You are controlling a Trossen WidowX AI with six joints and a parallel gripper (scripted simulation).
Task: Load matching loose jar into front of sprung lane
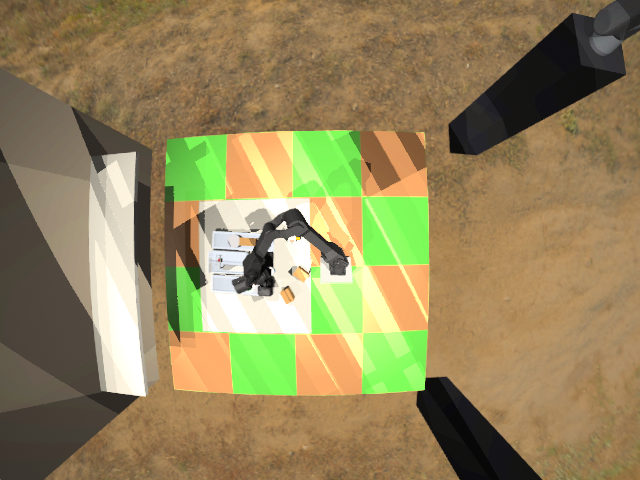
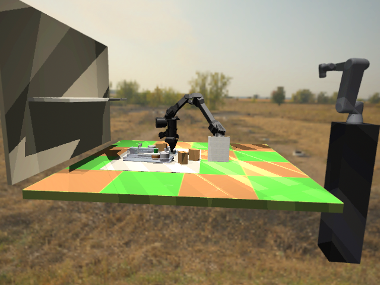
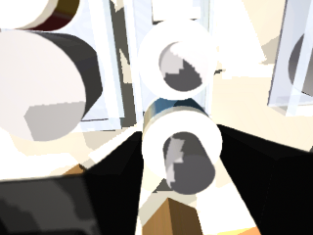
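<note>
My gripper point(image 3: 181, 147) point(image 2: 173, 150) is shut on an upright jar with a white top point(image 3: 188, 121), a grey knob and a blue band. The held jar is at the front end of the middle lane point(image 1: 235, 262). Another white-topped jar point(image 3: 149, 59) with a round grey knob stands in that lane, directly behind the held jar. The two look very close; whether they touch cannot be told. A pale block point(image 3: 176, 9), perhaps the pusher, is behind the lane jar. The held jar hides the front stop, and its base is hidden too.
In the neighbouring lane are a wide grey jar point(image 3: 44, 73) point(image 2: 164, 156) and a dark red and yellow one point(image 3: 68, 15). The lane on the other side holds something grey point(image 3: 303, 64). Brown boxes point(image 1: 300, 273) point(image 1: 287, 294) point(image 2: 183, 157) stand in front of the lanes.
</note>
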